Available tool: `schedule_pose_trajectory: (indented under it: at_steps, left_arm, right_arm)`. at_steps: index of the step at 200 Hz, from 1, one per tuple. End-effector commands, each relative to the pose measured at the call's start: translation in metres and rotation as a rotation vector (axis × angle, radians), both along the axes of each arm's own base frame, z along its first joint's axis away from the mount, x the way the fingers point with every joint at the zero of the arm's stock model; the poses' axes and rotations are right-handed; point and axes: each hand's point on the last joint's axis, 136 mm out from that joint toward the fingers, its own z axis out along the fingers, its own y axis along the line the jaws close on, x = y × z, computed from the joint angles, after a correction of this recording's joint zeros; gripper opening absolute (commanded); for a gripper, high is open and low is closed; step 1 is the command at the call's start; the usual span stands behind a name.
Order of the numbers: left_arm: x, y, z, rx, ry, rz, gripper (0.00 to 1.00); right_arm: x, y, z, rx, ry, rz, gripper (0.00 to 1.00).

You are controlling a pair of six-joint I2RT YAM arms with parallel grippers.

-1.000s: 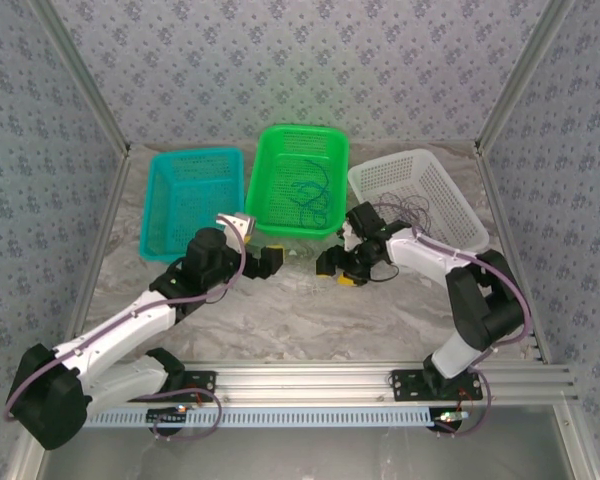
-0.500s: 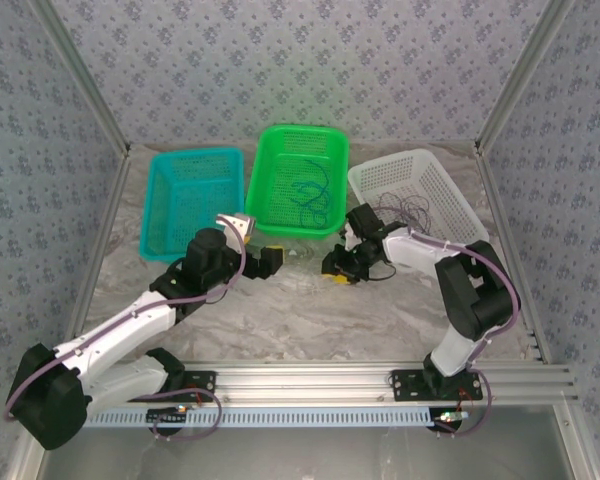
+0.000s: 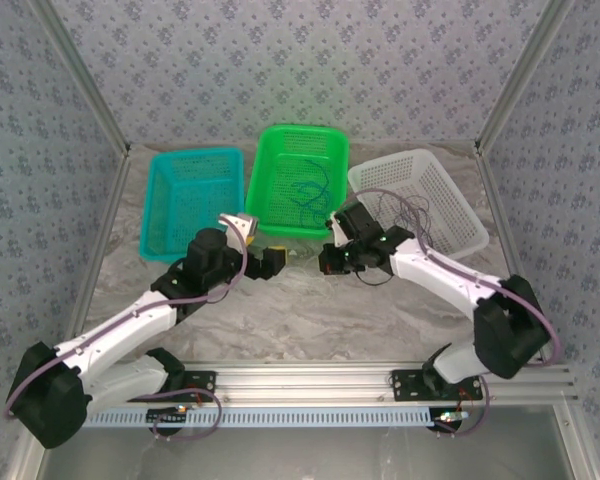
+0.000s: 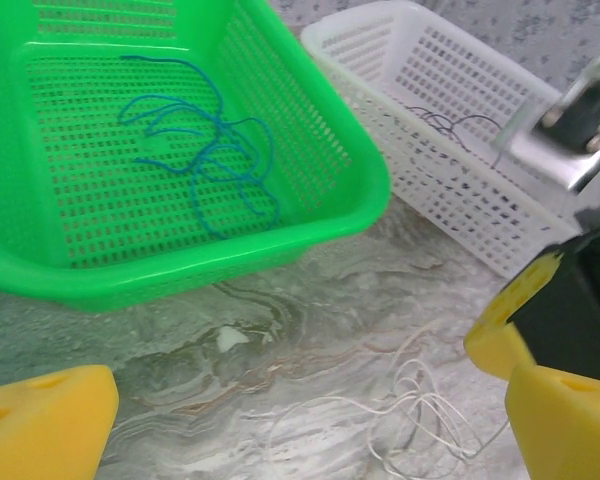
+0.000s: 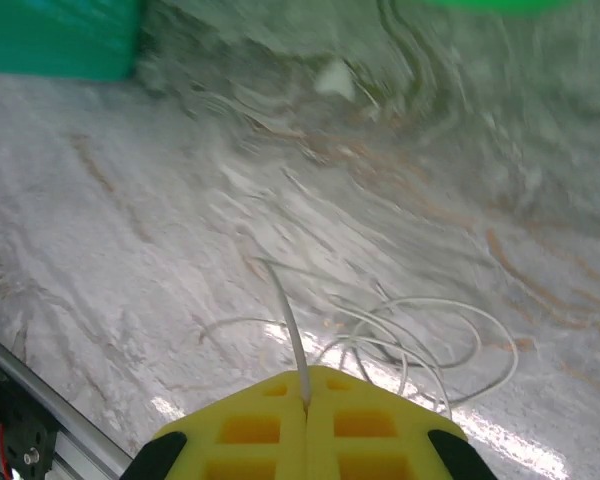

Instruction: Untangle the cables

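Right gripper point(image 5: 306, 380) snaps shut on the white cable point(image 5: 289, 327). A second ago its yellow fingers stood apart over the table point(image 3: 310, 320); now, in the wrist view, they press together at the bottom centre of the frame with one pale strand pinched in the seam between them. The rest of that cable lies in loose loops on the marbled surface just beyond the fingertips.

In the overhead view the right arm has also swung, its elbow dropping toward the lower right while the gripper edges left and up toward the frame's centre.

The left gripper point(image 3: 270, 260) has not moved. Its jaws stand wide and empty, facing the right one across a small gap.

The blue cable point(image 3: 310, 192) lies alone in the green basket point(image 3: 260, 180) at upper centre. The dark cable point(image 3: 405, 208) lies inside the white basket point(image 3: 450, 200) at upper right.

With two cables apparently sorted, this grip looks like the start of the last pick-up. The hold is on a single thin strand, so the loops may drag or slip free on the lift.
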Motion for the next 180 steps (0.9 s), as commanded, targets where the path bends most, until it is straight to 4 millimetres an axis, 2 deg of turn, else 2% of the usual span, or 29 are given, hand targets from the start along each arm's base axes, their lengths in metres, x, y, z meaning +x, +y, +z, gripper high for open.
schedule_pose_trajectory:
  at_steps: [1, 37, 85, 134, 180]
  left_arm:
    - [-0.009, -0.018, 0.010, -0.028, -0.040, -0.102, 0.99]
    - [-0.018, -0.031, 0.007, 0.003, -0.058, -0.163, 0.99]
    - [-0.023, -0.047, 0.016, -0.015, -0.106, -0.217, 0.96]
    - [-0.022, -0.069, 0.020, 0.012, -0.130, -0.258, 0.93]
    - [-0.012, -0.077, 0.025, 0.025, -0.200, -0.203, 0.90]
  right_arm:
    - [0.006, -0.002, 0.040, -0.017, -0.193, 0.049, 0.00]
    - [-0.003, -0.004, 0.081, 0.041, -0.319, 0.097, 0.00]
    - [-0.017, 0.005, 0.117, 0.159, -0.399, 0.158, 0.00]
    - [-0.026, 0.016, 0.123, 0.224, -0.395, 0.217, 0.00]
    - [-0.036, 0.026, 0.125, 0.281, -0.370, 0.277, 0.00]
